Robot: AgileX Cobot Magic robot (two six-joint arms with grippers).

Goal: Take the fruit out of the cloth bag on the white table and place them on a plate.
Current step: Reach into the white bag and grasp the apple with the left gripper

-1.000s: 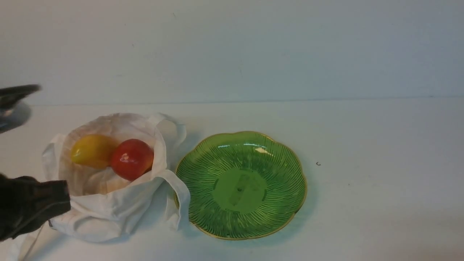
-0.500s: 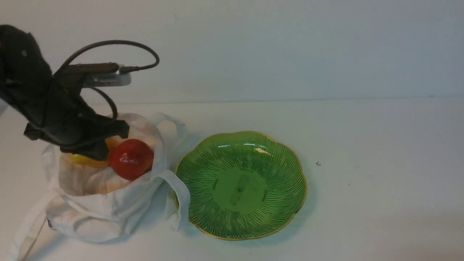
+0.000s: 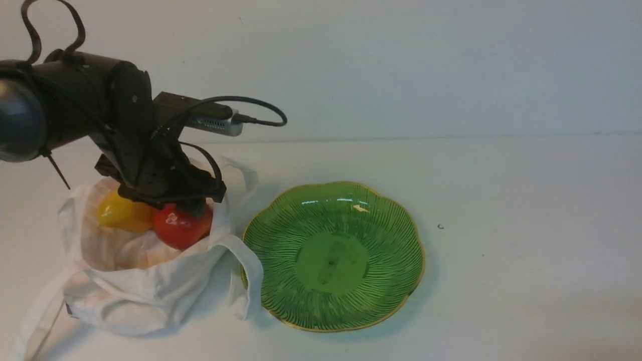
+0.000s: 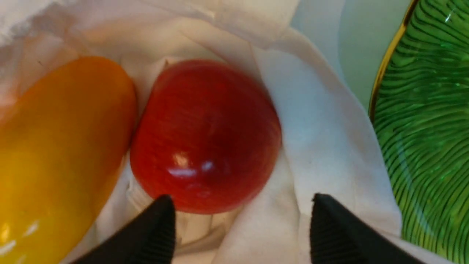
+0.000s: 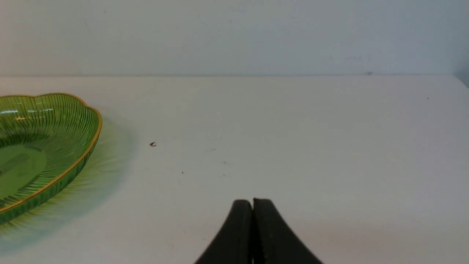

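The white cloth bag [image 3: 145, 296] lies open at the left of the white table [image 3: 501, 200]. Inside it a red apple [image 3: 178, 229] lies next to a yellow-orange mango [image 3: 120, 213]; both also show in the left wrist view, the apple [image 4: 205, 135] and the mango [image 4: 55, 154]. My left gripper [image 3: 193, 205] hovers just above the apple; in its wrist view it [image 4: 242, 209] is open and empty, its jaws apart over the apple's near edge and the bag cloth [image 4: 329, 146]. The green plate [image 3: 333, 255] sits empty right of the bag. My right gripper [image 5: 253, 201] is shut and empty, low over bare table.
The pale wall [image 3: 401, 65] rises behind the table. A bag strap [image 3: 30, 321] trails toward the front left edge. A tiny dark speck [image 3: 440, 226] lies right of the plate. The plate's rim [image 5: 84, 154] shows at the side of the right wrist view.
My left arm has swung in from the left edge, first over the mango and now to the right over the apple. The fruit, bag and plate have not moved.
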